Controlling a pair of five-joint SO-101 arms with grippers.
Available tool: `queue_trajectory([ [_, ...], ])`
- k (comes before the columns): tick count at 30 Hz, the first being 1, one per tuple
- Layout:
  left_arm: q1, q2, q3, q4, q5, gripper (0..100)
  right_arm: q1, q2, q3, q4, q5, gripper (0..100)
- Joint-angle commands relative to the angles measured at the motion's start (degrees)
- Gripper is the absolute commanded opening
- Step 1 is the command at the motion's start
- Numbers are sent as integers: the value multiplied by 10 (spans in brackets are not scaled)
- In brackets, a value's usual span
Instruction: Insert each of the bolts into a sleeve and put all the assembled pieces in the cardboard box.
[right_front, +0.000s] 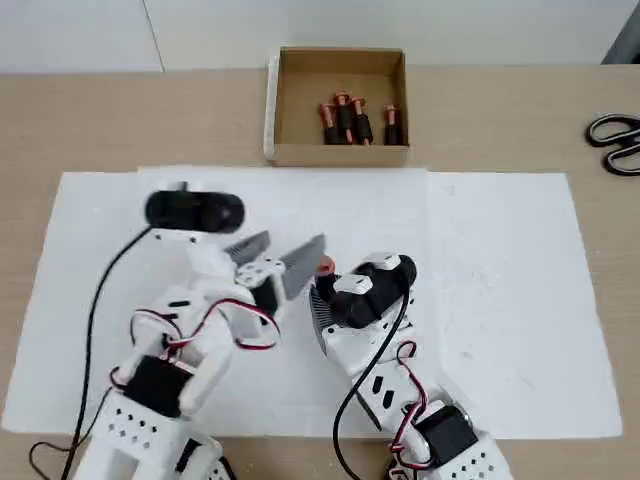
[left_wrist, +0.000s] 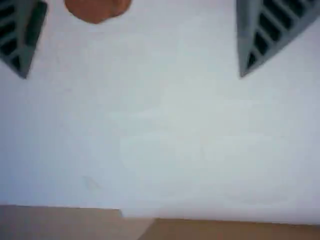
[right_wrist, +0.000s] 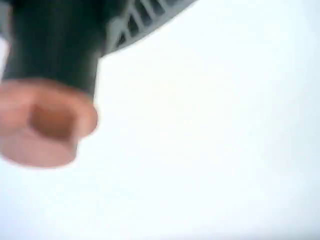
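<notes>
My right gripper (right_front: 322, 278) is shut on a black sleeve (right_wrist: 50, 45) with an orange bolt in it; the bolt's head (right_wrist: 47, 125) sticks out of the sleeve's end, and one grey finger (right_wrist: 145, 17) shows beside the sleeve. In the high view the orange bolt head (right_front: 326, 265) peeks out just above the white sheet near the table's middle. My left gripper (right_front: 285, 250) stands open right beside it, fingers spread wide (left_wrist: 132, 75), the orange bolt head (left_wrist: 97, 9) lying close to one finger. The cardboard box (right_front: 340, 155) at the back holds several assembled pieces (right_front: 355, 122).
A large white sheet (right_front: 500, 300) covers the wooden table under both arms. Scissors (right_front: 615, 142) lie at the far right edge. A black camera (right_front: 193, 211) sits on the left arm, with its cable trailing to the front left.
</notes>
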Motion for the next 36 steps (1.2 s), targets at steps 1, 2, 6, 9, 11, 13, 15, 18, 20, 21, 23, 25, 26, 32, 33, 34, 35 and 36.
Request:
queue_trajectory([
  [1,-71,-7,-76,59,1,257,27,-8,4,0,-4,4],
  [2,-105,-7,-88,71,1,257,39,-8,4,0,-4,4],
  [6,-274,-7,-125,97,-34,257,81,-7,4,-3,-3,4],
  [9,-406,-4,-131,108,-175,257,118,-5,4,-4,-1,4],
  [11,-462,-4,-126,120,-248,257,158,-5,4,0,9,4],
  [13,-501,-6,-116,144,-288,257,206,-5,2,7,49,4],
  [15,-527,-4,-107,163,-324,257,255,-5,-12,33,73,4],
  [18,-532,-4,-68,158,-347,257,305,-4,-77,80,95,4],
  [20,-528,-3,-38,141,-347,257,315,-3,-144,111,102,4],
  [21,-526,-3,-25,135,-347,256,315,0,-179,124,102,4],
  [23,-521,-3,-9,131,-345,256,316,24,-244,139,106,4],
  [25,-513,-4,-6,134,-345,255,318,83,-306,139,120,4],
  [26,-508,-6,-6,134,-345,255,318,122,-341,134,121,4],
  [32,-500,-6,-9,146,-342,254,305,444,-578,6,119,4],
  [33,-500,-6,-9,149,-332,254,298,503,-621,-11,119,4],
  [34,-500,-6,-8,152,-320,254,291,560,-660,-22,118,4],
  [35,-500,-6,-7,157,-307,254,282,618,-701,-31,118,4],
  [36,-500,-6,-7,164,-297,254,274,670,-738,-37,118,4],
])
